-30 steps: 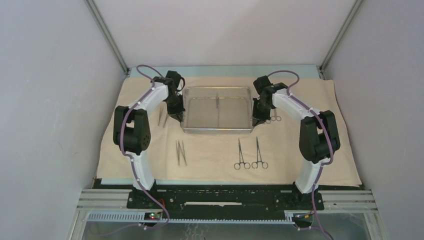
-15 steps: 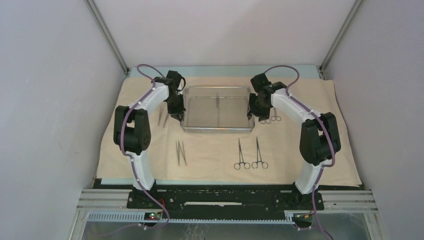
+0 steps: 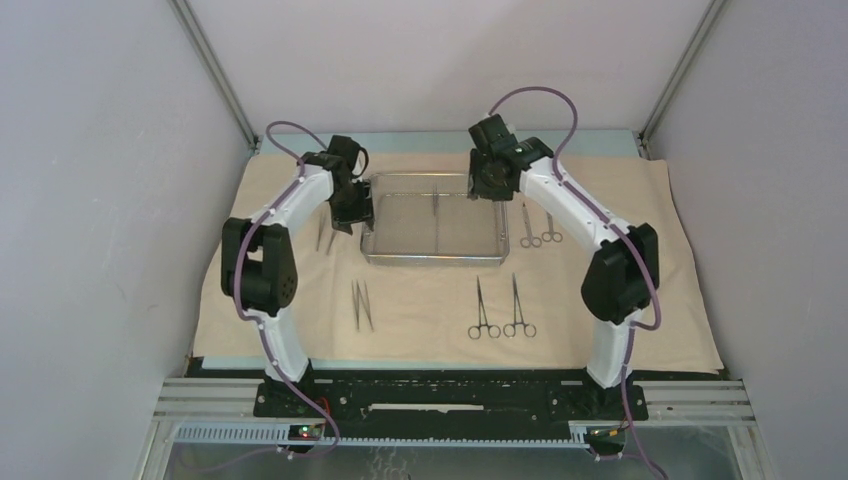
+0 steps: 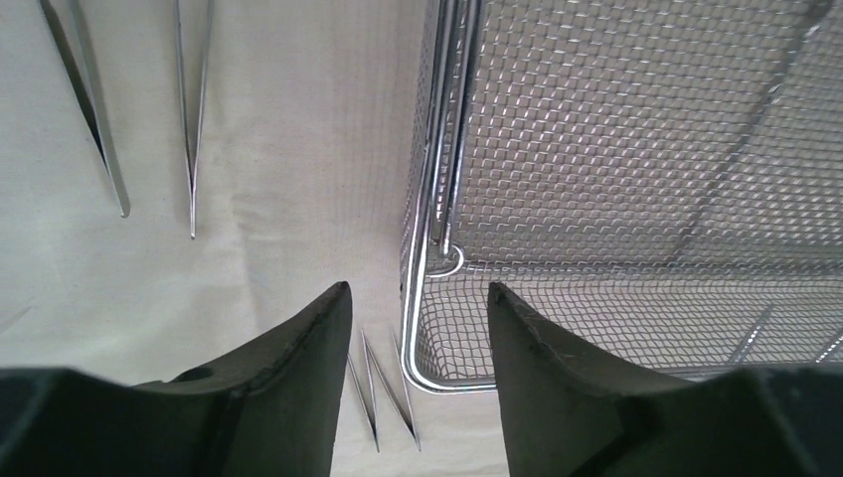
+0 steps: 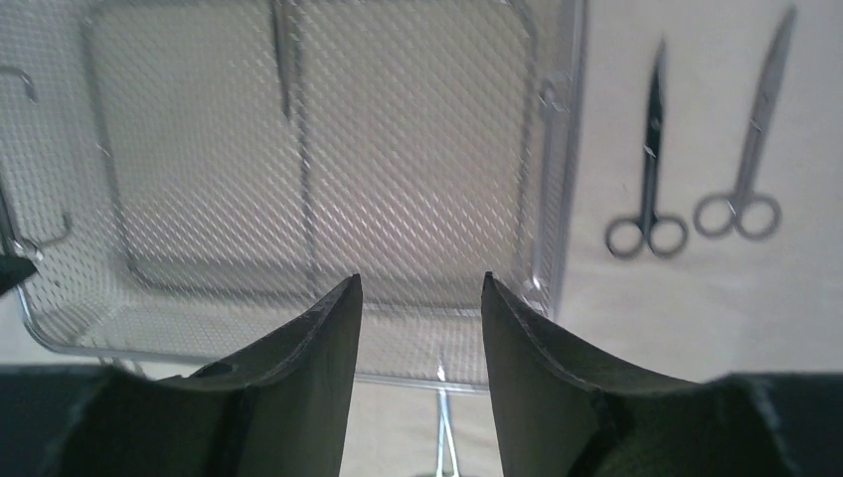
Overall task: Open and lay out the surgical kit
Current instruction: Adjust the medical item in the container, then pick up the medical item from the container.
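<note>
I work in a robot test cell, a lab booth and no real operating theatre. Plain pale wall panels [image 3: 100,200] close in left, right and behind the steel tray [image 3: 410,230], joined by aluminium framing posts [image 3: 213,70]. Nearer than the tray, my arm bases [image 3: 286,362] are bolted to a black plate [image 3: 450,397] on slotted rails [image 3: 205,398].

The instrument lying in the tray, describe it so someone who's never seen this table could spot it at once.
Find the big beige cloth, then the steel mesh tray at its far middle. One slim steel instrument lies on the mesh near the far rim; every other tool rests outside, on the cloth.
</note>
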`<move>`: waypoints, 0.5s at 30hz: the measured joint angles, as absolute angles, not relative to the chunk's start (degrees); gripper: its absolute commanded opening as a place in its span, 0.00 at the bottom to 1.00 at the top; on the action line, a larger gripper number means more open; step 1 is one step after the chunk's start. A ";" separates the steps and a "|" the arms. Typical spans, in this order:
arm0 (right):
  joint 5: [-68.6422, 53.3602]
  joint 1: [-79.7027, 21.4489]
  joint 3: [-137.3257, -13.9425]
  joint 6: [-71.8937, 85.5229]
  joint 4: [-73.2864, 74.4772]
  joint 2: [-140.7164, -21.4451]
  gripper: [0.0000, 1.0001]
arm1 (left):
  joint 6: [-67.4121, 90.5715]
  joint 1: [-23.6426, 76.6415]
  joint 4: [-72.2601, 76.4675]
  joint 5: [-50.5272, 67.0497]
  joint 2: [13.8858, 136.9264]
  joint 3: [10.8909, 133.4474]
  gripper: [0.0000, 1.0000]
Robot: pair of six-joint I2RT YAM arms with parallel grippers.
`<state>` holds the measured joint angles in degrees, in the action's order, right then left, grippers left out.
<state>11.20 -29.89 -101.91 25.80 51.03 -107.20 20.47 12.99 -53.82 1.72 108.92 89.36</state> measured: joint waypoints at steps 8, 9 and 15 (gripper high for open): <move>11.16 -31.55 -115.96 25.58 50.87 -122.91 0.51 | 21.50 12.99 -47.29 1.93 99.68 82.35 0.73; 11.03 -31.62 -117.64 25.56 51.16 -125.10 0.51 | 21.89 12.99 -46.11 1.91 98.17 80.99 0.74; 9.82 -31.70 -123.61 25.58 51.42 -132.07 0.41 | 23.53 12.99 -41.76 1.89 91.77 74.96 0.75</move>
<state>9.82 -31.70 -123.61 25.58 51.42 -132.07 23.53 12.99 -41.76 1.89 91.77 74.96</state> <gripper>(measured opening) 0.454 0.753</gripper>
